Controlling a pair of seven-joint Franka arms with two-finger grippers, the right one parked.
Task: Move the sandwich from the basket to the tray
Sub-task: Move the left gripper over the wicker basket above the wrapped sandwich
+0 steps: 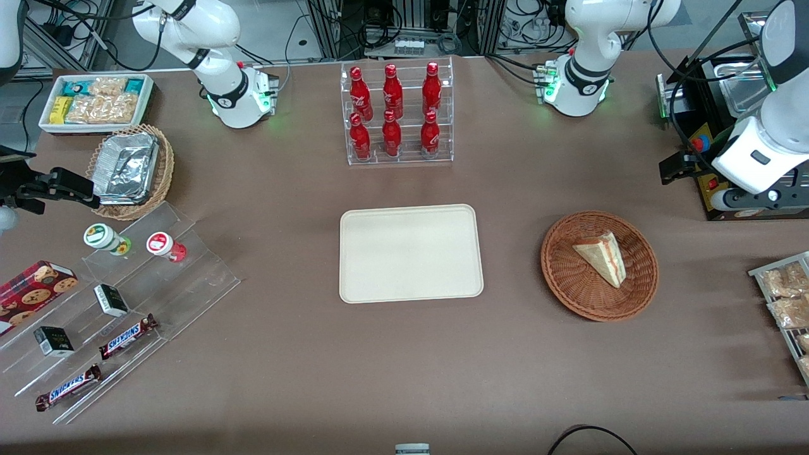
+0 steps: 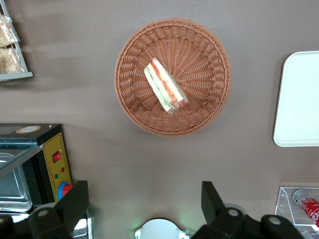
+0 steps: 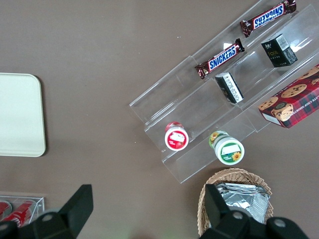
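The small triangular sandwich (image 1: 602, 257) of pale bread, with red, orange and green layers along its cut edge, lies in the round reddish-brown woven wicker basket (image 1: 572, 287), roughly at its middle. The flat cream-beige rectangular tray (image 1: 411, 253) with rounded corners sits bare, well apart from the basket toward the parked arm's end of the table.

The left arm's gripper (image 2: 144, 201) hangs high above the brown table, off the basket's rim and not over the sandwich, its two dark fingers (image 2: 76, 198) spread wide with nothing between them. By my judgement the task stands at its opening step, the reach: nothing is grasped and nothing is yet on the tray. The next move calls for bringing the gripper over the basket, turning the fingers to straddle the wedge across its flat bread faces, and descending.

In the front view the gripper is in sight toward the right frame edge. The sandwich seems to be wrapped in clear film, though that is hard to confirm.
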